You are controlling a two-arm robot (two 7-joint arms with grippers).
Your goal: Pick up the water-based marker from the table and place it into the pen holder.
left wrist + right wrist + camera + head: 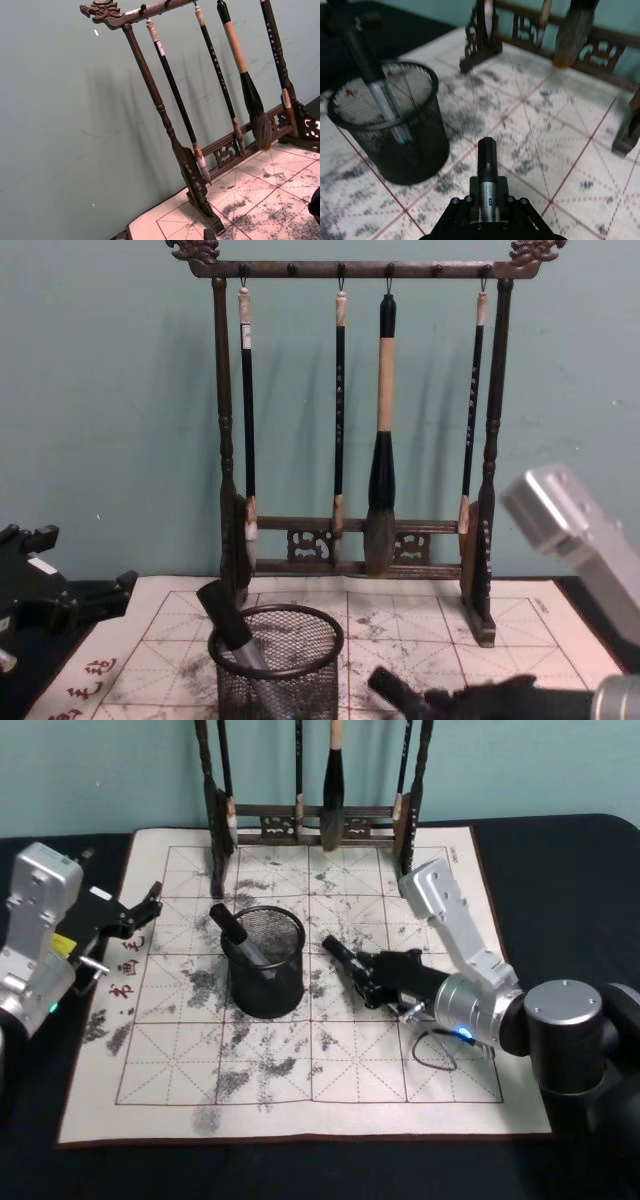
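Observation:
A black wire-mesh pen holder (pixel 266 992) (pixel 417 145) (pixel 285 680) stands on the calligraphy mat, left of centre. One black-capped marker (pixel 231 927) (pixel 369 65) (pixel 224 615) leans inside it. My right gripper (pixel 372 978) (pixel 487 212) (pixel 470 702) is shut on a second water-based marker (pixel 338 952) (pixel 487 160) (pixel 385 685). It holds the marker low over the mat just right of the holder, with the capped end pointing toward the holder. My left gripper (pixel 150 904) (pixel 100 596) rests open at the mat's left edge, holding nothing.
A tall dark wooden brush rack (pixel 310 820) (pixel 200 175) (pixel 350 540) with several hanging brushes stands at the back of the mat. The ink-stained grid mat (pixel 300 1090) lies on a black table (pixel 560 850). A thin cable loop (pixel 435 1055) lies by my right wrist.

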